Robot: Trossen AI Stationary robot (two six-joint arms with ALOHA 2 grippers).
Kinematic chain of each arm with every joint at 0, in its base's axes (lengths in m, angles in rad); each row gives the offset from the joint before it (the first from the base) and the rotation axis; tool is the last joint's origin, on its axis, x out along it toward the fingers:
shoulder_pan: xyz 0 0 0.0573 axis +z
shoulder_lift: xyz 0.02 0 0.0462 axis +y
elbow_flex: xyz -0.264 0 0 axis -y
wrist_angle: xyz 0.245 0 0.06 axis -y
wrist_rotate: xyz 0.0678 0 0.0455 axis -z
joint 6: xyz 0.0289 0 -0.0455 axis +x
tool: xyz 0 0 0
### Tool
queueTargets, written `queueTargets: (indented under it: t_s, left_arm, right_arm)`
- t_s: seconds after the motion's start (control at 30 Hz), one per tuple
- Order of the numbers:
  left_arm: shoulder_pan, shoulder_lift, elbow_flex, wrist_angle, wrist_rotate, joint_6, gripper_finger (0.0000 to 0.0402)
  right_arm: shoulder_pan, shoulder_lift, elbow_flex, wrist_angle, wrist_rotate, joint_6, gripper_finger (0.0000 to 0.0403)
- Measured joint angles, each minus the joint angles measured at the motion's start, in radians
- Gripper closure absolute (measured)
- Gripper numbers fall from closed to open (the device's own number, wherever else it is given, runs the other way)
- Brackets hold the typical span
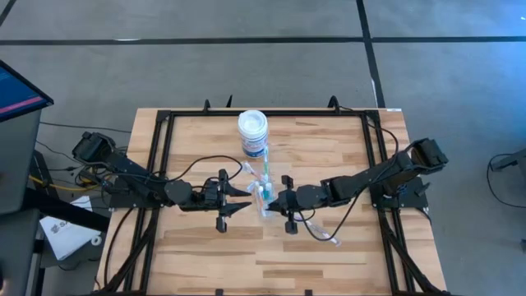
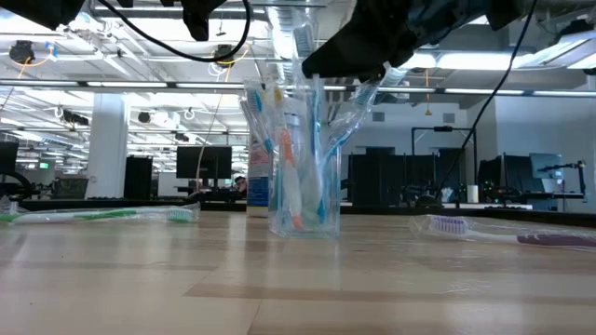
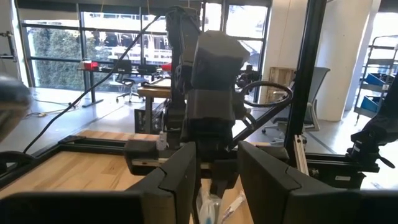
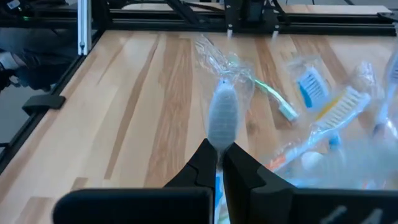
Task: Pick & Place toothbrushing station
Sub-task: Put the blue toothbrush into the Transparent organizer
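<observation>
My right claw (image 4: 219, 157) pinches a wrapped toothbrush (image 4: 224, 115) over the cup (image 2: 304, 158); left claw (image 1: 244, 200) part-open, empty, at the cup's 9 o'clock.

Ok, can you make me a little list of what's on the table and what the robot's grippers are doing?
cup: clear plastic cup upright mid-table, several toothbrushes standing in it
right gripper: shut on a wrapped toothbrush, over the cup
left gripper: open, beside the cup, holding nothing
loose toothbrushes: green one and purple one lying flat on the table
jar: white jar behind the cup

Left gripper (image 1: 244, 200) parted; right gripper (image 1: 274, 203) pinched closed, facing.
</observation>
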Motion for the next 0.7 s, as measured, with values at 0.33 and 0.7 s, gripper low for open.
queueTargets:
  t_s: [0.33,0.7]
  left_arm:
    - [0.000,0.000,0.000,-0.002,0.000,0.000,0.0289]
    - [0.000,0.000,0.000,-0.005,0.000,0.000,0.0289]
  right_arm:
    - [-0.006,0.027,0.003,0.015,0.000,0.007,0.0389]
    - [-0.006,0.029,-0.001,-0.005,0.000,0.009,0.0373]
